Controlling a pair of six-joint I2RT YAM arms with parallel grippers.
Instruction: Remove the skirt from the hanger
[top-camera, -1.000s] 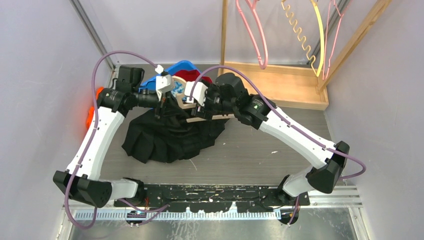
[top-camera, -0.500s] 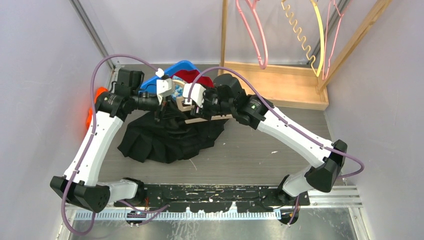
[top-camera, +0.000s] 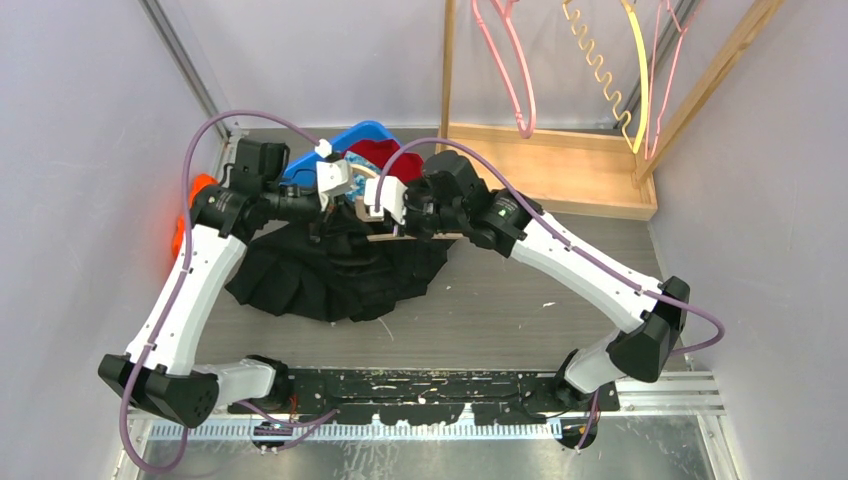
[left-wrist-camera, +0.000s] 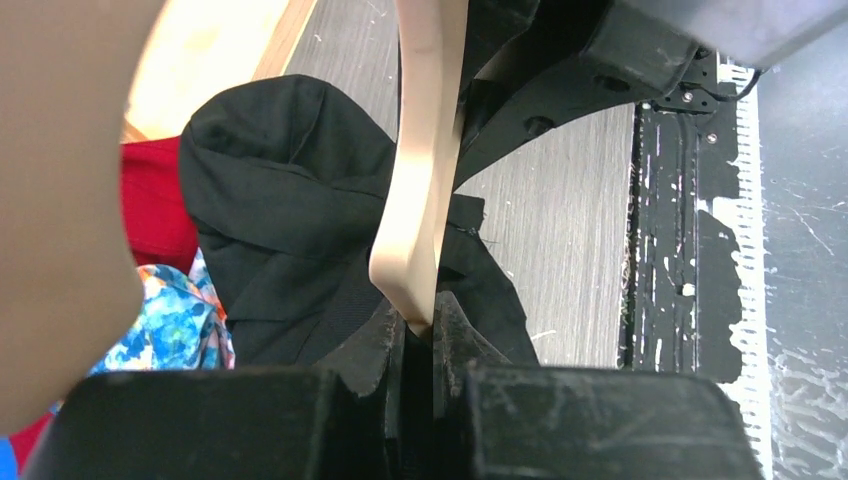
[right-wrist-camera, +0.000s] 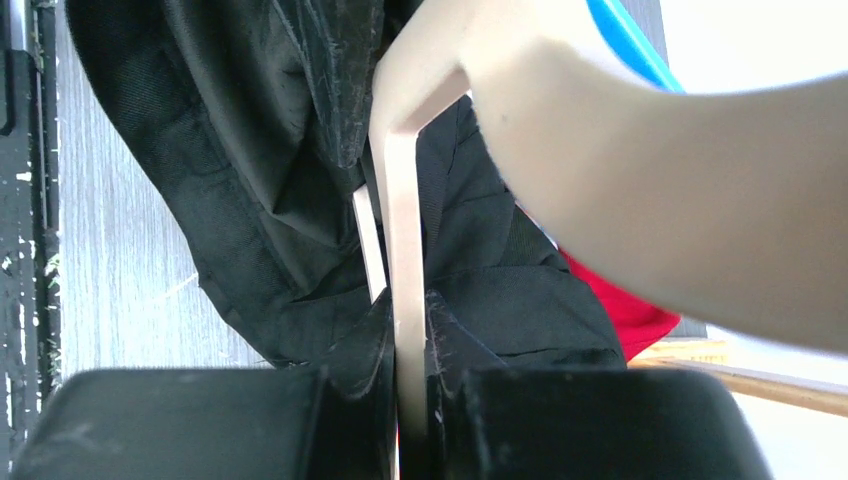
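Top view: the black skirt (top-camera: 330, 280) hangs left of centre, its waist on the wooden hanger (top-camera: 430, 236). Left wrist view: the left gripper (left-wrist-camera: 420, 345) pinches the hanger's tip, bottom centre. Right wrist view: the right gripper (right-wrist-camera: 408, 350) clamps its bar. It is probably best to keep one grip firm and free the other to draw the waistband off.

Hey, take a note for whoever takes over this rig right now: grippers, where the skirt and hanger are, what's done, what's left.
Left gripper: shut on the hanger.
Right gripper: shut on the hanger too.
Hanger: held between the two arms, above the skirt.
Skirt: black, hanging over the table from the hanger, with fabric bunched around it; it looks still attached.
Done: both grips on the hanger.
Left: work the skirt off the hanger. How it is fastened is hidden, so check before pulling.
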